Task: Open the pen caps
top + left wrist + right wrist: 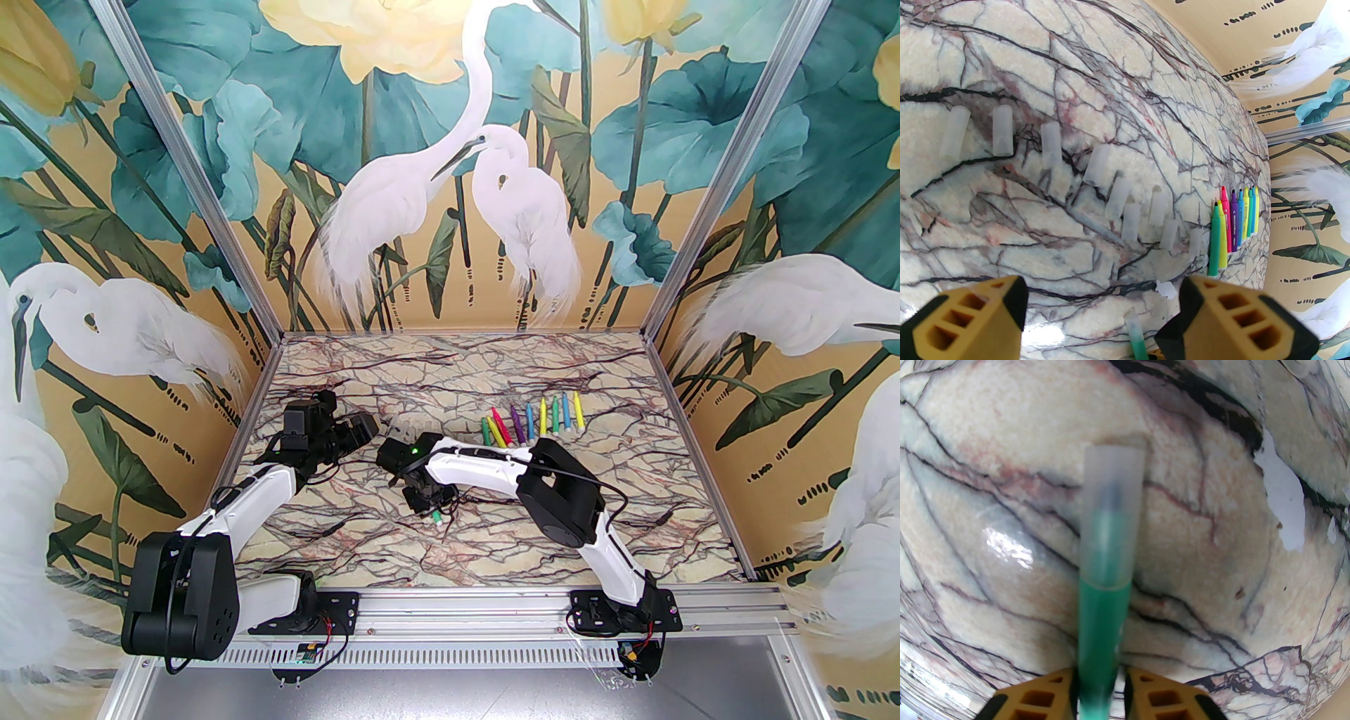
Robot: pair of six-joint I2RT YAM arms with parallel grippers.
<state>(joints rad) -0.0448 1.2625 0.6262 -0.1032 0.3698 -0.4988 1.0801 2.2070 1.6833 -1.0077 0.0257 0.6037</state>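
- While both arms reach over the marble table [492,562], uncapped pens [534,418] lie in a row at far right.
- Over the left side, the left gripper [1104,291] hovers, fingers wide and empty.
- Near centre, the right gripper [1100,676] pinches a green pen [1102,613], its pale cap [1112,500] still on.
- Loose caps [1003,130] line up left of the row.

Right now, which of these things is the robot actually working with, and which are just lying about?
Part of the job:
- green pen, its cap still on, held in the right gripper
- loose caps in a row
- uncapped pens beside them
- left gripper, open

Just there:
- white patch on the table
- bird-painted walls
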